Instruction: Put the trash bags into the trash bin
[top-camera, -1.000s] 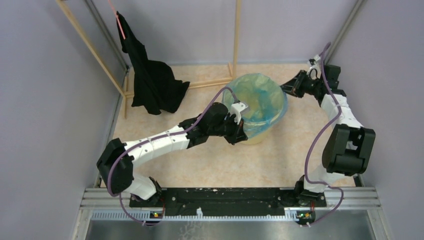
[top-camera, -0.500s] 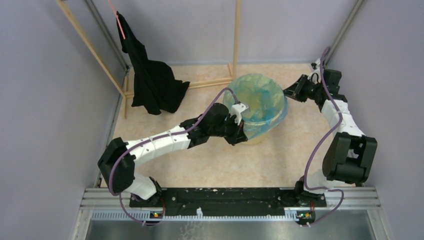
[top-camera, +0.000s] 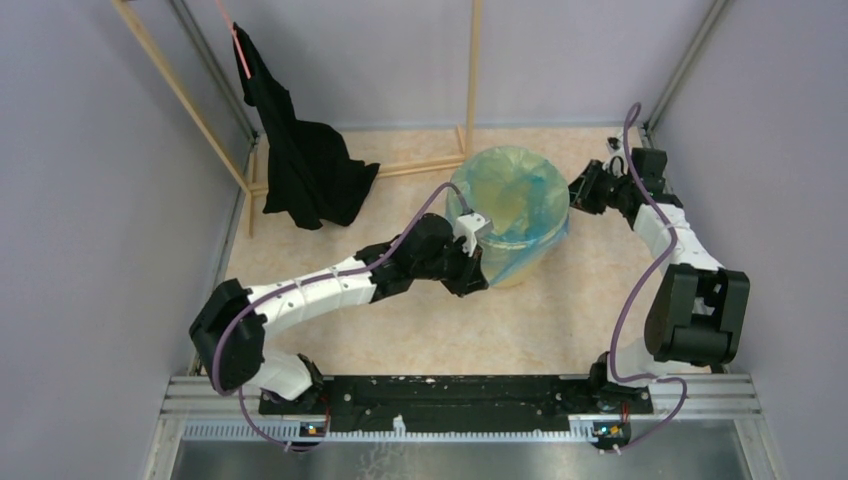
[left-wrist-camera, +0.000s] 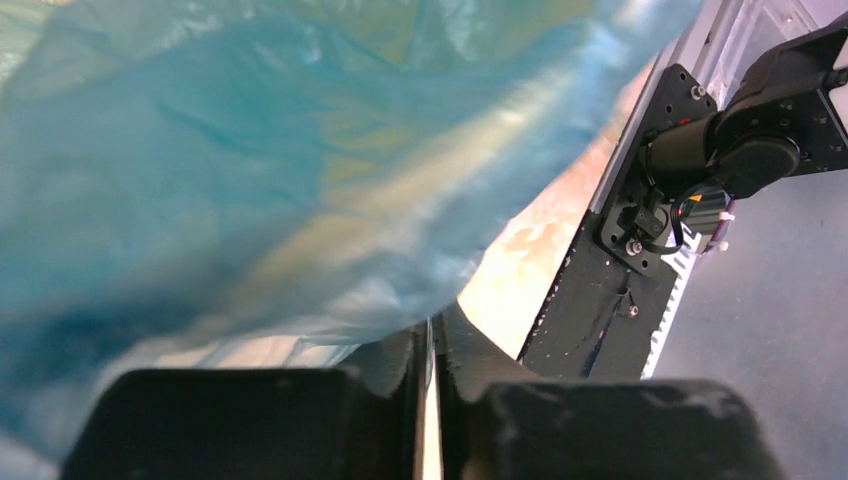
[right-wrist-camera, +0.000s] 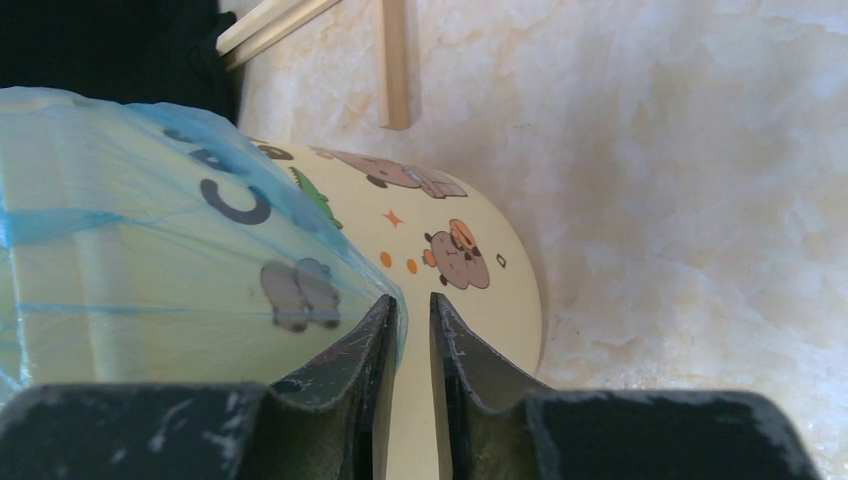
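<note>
Light-blue film bag (top-camera: 512, 195) lay draped over the mouth of the yellow bin (top-camera: 522, 272), upper centre of the overhead view, on the marbled counter (top-camera: 420, 320). The film sagged into the bin and hung down its outer wall.

Left fingers (left-wrist-camera: 450, 345) sat at the bin's lower-left side. They were nearly closed, only a slit between them, with a fold of film caught at the tips.

Right fingers (right-wrist-camera: 378, 335) were at the bin's right side, narrowly open at the bag's edge. In the wrist view the bin's cartoon-printed wall showed bare to the right of the film.

Black cloth (top-camera: 300, 160) hung at upper left beside a wooden frame (top-camera: 473, 70), well apart from the bin.
</note>
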